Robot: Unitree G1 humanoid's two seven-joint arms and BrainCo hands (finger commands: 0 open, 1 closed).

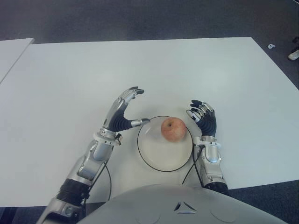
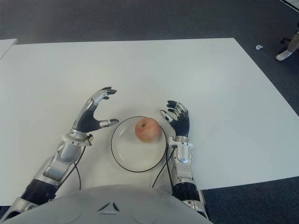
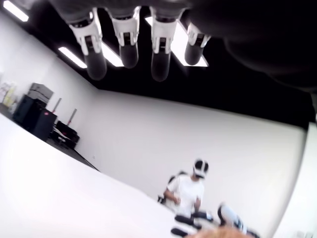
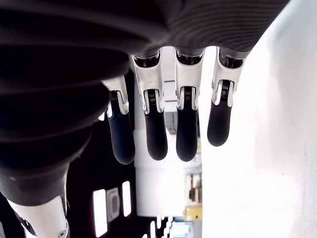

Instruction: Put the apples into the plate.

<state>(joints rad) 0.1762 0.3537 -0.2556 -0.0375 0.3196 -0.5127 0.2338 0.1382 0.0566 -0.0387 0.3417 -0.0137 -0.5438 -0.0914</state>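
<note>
— Where is the apple [image 1: 173, 129] now?

— In the plate [image 1: 161, 156], near its 1 o'clock rim. The left hand [image 1: 122, 113] at 9 o'clock and the right hand [image 1: 203, 118] at 3 o'clock are both open and empty.

— How will it handle?

— I think firm, smooth, a little slippery. Better to hold around its widest part.

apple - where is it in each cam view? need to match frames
Left eye: apple on the plate's far right part, between left hand and right hand.
Right eye: same spot, apple left of centre.
Left wrist: only an orange sliver at the bottom edge, likely the apple.
Right wrist: not in it.
Shared landmark: the plate's dark rim.
</note>
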